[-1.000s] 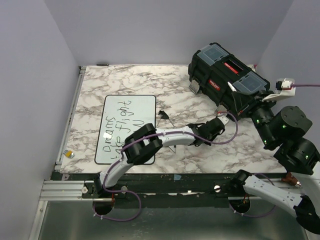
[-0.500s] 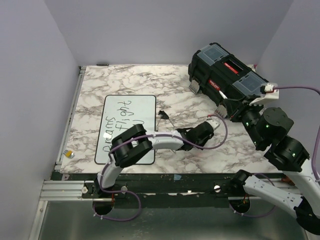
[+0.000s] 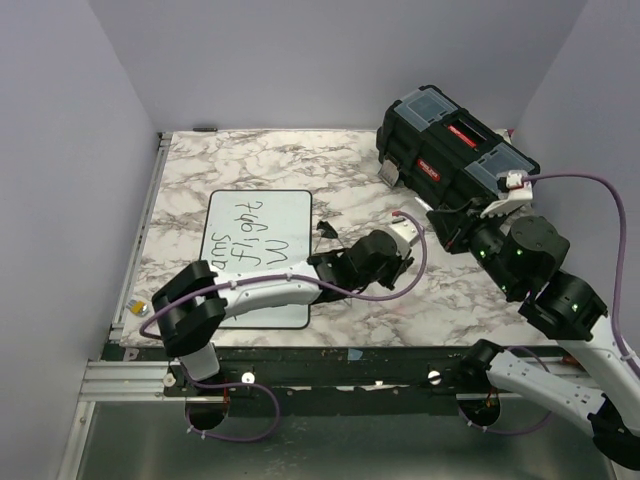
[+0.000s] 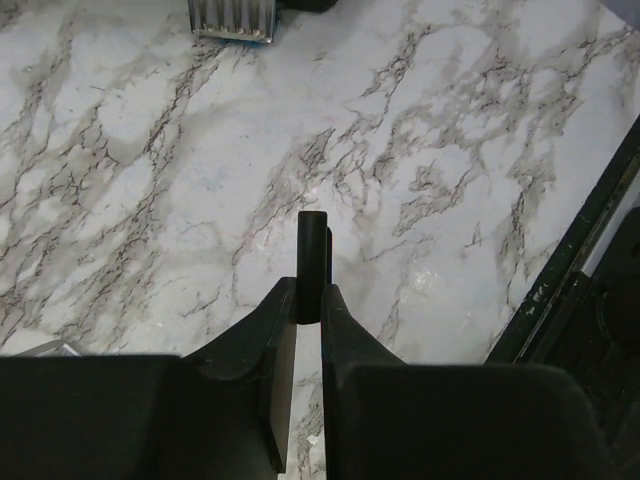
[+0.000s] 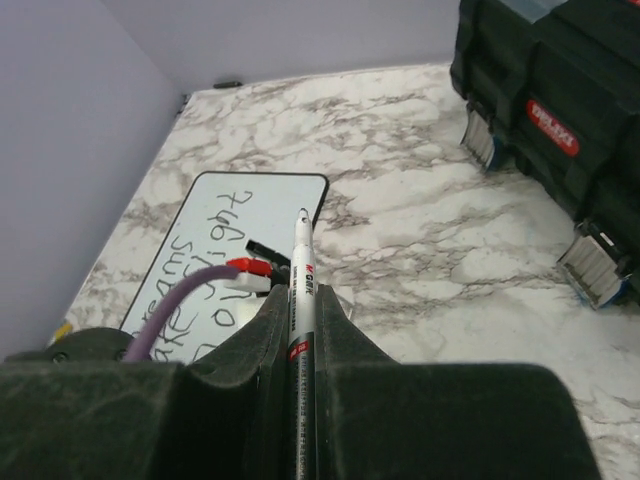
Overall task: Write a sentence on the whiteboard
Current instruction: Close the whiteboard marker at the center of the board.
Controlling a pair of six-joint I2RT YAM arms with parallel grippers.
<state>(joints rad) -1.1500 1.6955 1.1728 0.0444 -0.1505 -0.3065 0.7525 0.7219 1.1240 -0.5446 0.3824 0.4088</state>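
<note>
The whiteboard (image 3: 262, 212) lies flat at the table's left, and shows in the right wrist view (image 5: 215, 205). The black handwritten sentence (image 3: 243, 235) is partly covered by my left arm; "flight" reads whole (image 5: 225, 225). My left gripper (image 4: 310, 300), just right of the board in the top view (image 3: 385, 250), is shut on a short black marker cap (image 4: 312, 262) over bare marble. My right gripper (image 5: 300, 300) is shut on a white and black marker (image 5: 301, 265), tip pointing at the board's right edge; it hovers in front of the toolbox (image 3: 455, 225).
A black toolbox (image 3: 450, 150) stands at the back right; its metal latch (image 4: 230, 15) shows ahead of the left gripper. A small black object (image 3: 322, 229) lies by the board's right edge. A small yellow item (image 3: 141, 308) sits near the left rail.
My left arm has swung left, lifting its gripper off the table, and now covers the board's lower part. My right arm has moved left and forward over the table.
</note>
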